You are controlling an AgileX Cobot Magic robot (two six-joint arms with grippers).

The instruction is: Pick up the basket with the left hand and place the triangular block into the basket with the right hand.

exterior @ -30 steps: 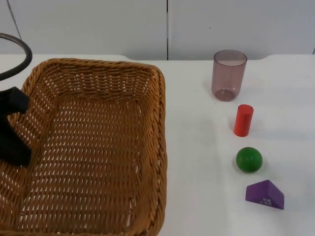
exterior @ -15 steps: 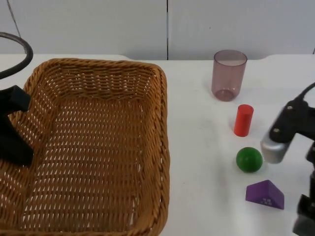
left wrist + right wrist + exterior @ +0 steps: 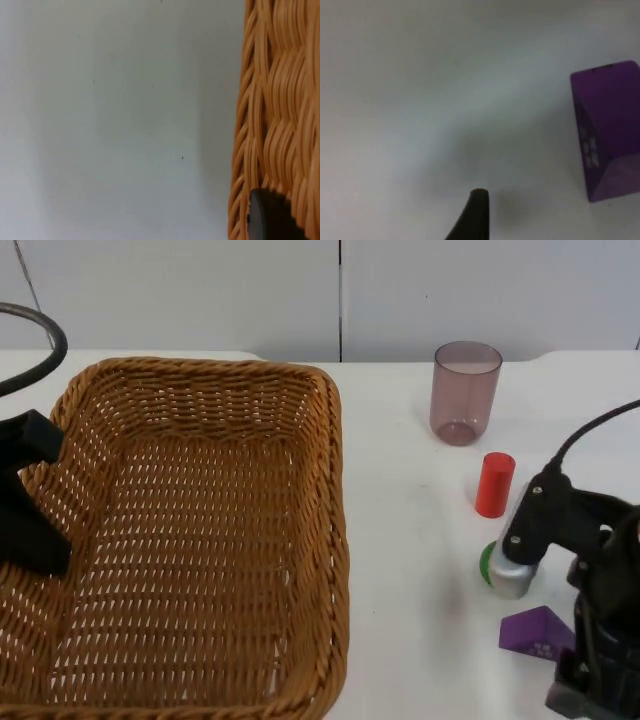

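The big woven wicker basket takes up the left half of the table. My left gripper is shut on its left rim, and the wicker wall runs close past the black fingertip in the left wrist view. The purple triangular block lies on the table at the front right, also seen as the purple block in the right wrist view. My right gripper hangs just to the right of the block, near the front edge, apart from it.
Behind the block a green ball sits half covered by the right arm. A red cylinder stands further back, with a translucent purple cup behind it. White table lies between the basket and these objects.
The right arm has come further in from the right, now covering part of the green ball and reaching the purple block. The basket has shifted slightly in the left gripper.
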